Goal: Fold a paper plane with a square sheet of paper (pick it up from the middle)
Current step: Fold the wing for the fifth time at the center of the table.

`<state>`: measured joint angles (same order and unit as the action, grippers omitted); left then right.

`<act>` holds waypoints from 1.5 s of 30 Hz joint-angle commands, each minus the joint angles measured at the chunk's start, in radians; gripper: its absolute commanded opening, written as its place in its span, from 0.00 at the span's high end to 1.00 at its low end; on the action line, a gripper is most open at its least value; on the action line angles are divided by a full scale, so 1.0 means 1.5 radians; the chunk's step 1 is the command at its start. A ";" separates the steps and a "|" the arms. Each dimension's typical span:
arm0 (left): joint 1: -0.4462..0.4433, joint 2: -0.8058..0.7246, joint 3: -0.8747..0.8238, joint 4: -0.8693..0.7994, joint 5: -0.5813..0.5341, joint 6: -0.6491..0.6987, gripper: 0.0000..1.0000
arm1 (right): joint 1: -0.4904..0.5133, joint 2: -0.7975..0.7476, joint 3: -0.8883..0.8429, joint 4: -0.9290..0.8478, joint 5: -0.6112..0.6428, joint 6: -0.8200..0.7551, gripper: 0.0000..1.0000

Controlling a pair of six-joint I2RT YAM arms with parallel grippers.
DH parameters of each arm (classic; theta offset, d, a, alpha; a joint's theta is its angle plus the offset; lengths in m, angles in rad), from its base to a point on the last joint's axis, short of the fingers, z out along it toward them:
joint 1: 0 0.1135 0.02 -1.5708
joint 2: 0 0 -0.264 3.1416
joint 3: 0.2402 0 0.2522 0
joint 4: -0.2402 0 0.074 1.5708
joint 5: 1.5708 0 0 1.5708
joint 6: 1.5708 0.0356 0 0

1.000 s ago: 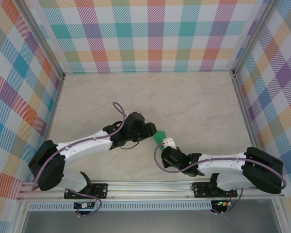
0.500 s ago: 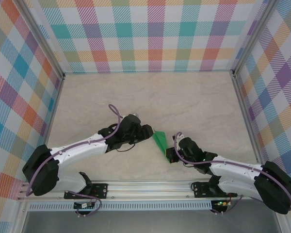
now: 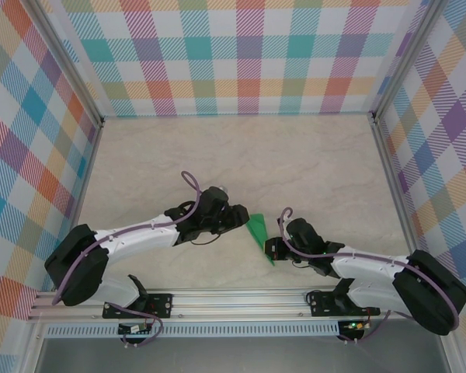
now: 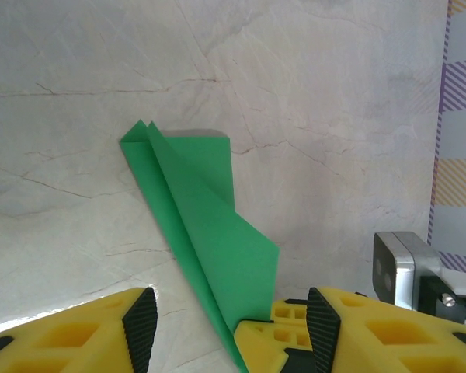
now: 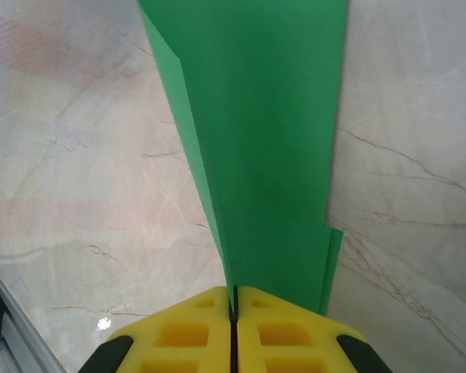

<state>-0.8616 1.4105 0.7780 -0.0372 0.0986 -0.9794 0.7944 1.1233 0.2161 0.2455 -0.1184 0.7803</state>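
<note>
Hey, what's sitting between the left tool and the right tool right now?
The green paper plane, in the top view; the right tool is shut on its near end.

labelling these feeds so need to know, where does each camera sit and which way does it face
top external: above and behind the arm bases, looking down on the table; both arms show, left pincer and right pincer both at the paper plane.
left wrist: on the left arm, facing the table and plane between its open yellow fingers.
right wrist: on the right arm, facing along the plane, its fingers shut on the paper's end.
shared: all three see the paper plane.
</note>
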 commanded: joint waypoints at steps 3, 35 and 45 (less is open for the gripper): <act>-0.007 0.025 -0.017 0.065 0.033 -0.012 0.46 | -0.020 0.031 -0.010 0.038 -0.059 0.042 0.92; -0.057 0.175 -0.008 0.303 0.126 -0.018 0.50 | -0.130 0.091 -0.020 0.087 -0.212 0.129 0.88; -0.071 0.181 -0.016 0.337 0.116 -0.013 0.48 | -0.139 0.113 0.002 0.084 -0.238 0.119 0.88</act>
<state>-0.9581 1.6756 0.7540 0.4061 0.2718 -1.0058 0.5945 1.2785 0.1959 0.3592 -0.4438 0.9646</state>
